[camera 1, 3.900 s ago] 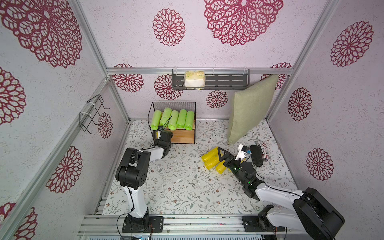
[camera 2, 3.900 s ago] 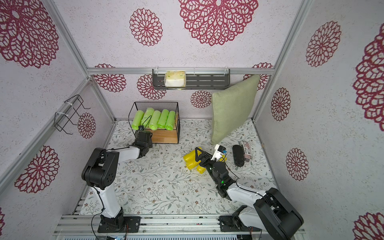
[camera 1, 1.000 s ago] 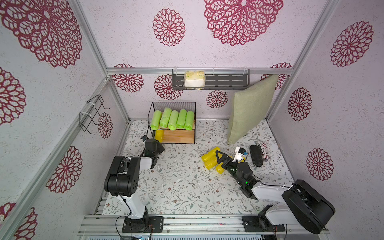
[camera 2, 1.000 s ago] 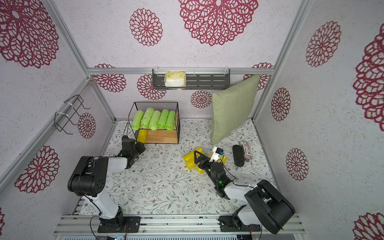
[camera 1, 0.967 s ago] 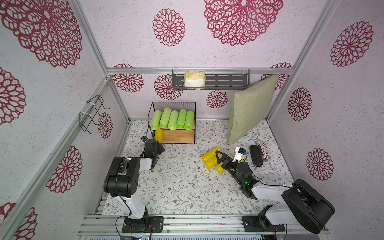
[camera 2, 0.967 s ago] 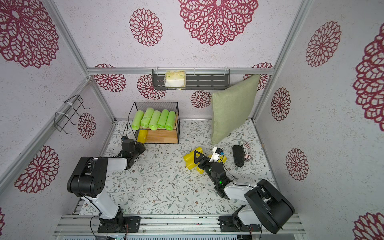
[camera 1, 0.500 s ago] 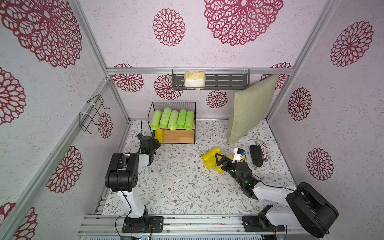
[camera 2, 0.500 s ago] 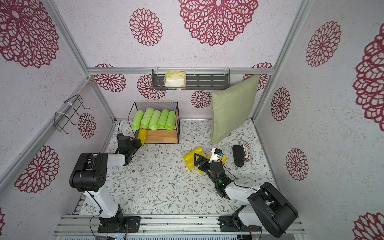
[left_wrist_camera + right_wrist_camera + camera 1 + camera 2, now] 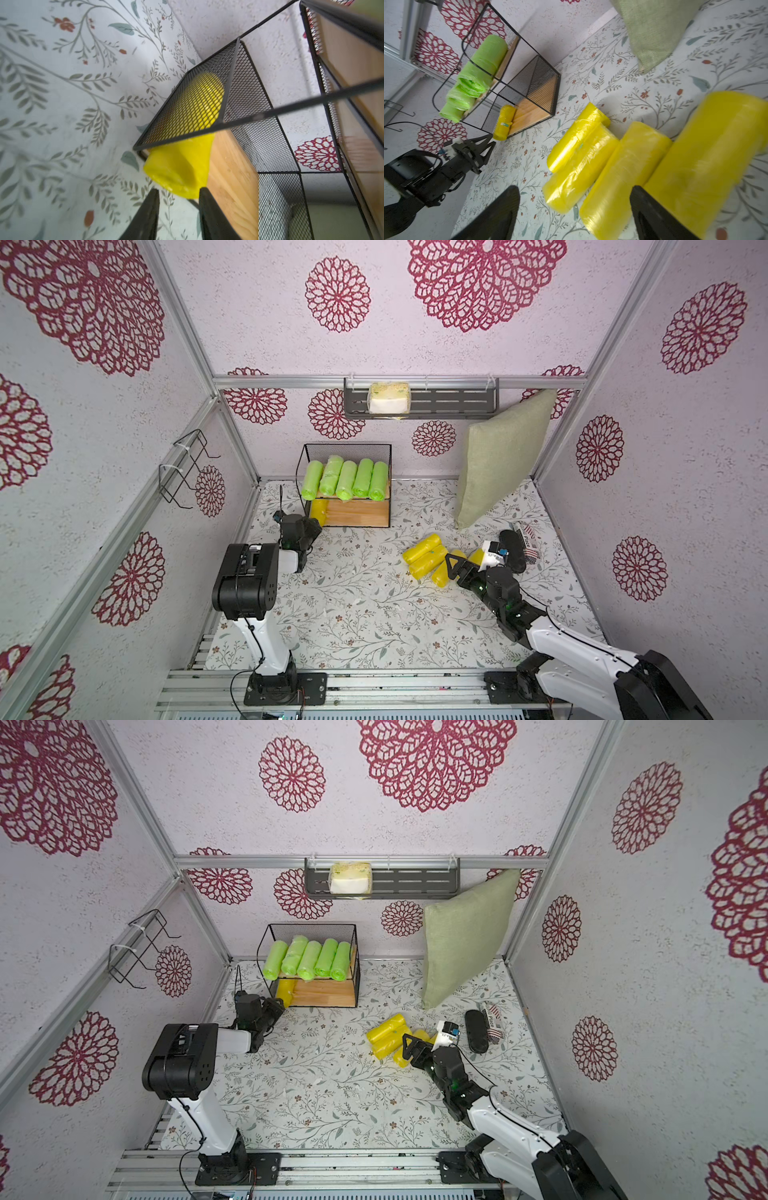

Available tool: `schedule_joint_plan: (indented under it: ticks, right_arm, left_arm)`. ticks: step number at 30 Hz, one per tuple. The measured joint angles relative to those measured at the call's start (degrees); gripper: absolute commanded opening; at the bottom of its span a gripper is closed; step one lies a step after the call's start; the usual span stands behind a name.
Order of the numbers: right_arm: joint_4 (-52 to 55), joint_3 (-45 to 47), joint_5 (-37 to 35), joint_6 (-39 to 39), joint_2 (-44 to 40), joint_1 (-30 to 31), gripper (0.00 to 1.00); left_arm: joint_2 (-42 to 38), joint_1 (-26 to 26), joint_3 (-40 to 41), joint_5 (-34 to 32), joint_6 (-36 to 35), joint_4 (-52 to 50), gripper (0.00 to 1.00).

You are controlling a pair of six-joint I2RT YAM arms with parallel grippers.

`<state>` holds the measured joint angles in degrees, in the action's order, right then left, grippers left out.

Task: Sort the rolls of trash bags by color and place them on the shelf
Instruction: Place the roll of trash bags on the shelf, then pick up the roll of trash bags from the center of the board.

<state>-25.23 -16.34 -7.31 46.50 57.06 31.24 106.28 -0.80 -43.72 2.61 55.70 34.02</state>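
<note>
left claw [image 9: 178, 190]: slightly apart, at yellow roll [image 9: 180, 166], frame's lower centre | roll overhangs shelf [image 9: 228, 176] bottom board; a nudge could spill it | right claw [image 9: 574, 188]: wide apart; could snag two packed rolls [image 9: 581, 162]

R gripper [image 9: 574, 188] jaws wide apart; 4 yellow rolls [image 9: 623, 166] side by side at its tips. Shelf [image 9: 545, 87]: green rolls [image 9: 481, 66] on top board, 1 yellow roll [image 9: 504, 122] on lower.
</note>
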Motion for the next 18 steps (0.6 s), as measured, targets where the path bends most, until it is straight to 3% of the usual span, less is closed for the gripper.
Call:
schedule_joint_plan:
  ticks: [8,18]
  right_arm:
    - [14.2,-6.2,5.0,-4.1,1.9,-12.7,0.89]
    - [17.8,-13.0,9.6,-8.5,14.9,-21.7,0.88]
  left_arm:
    - [-13.9,1.5,6.1,1.4,-1.6,-5.0,0.52]
    - [-28.7,11.2,5.3,2.8,-9.4,-19.6,0.56]
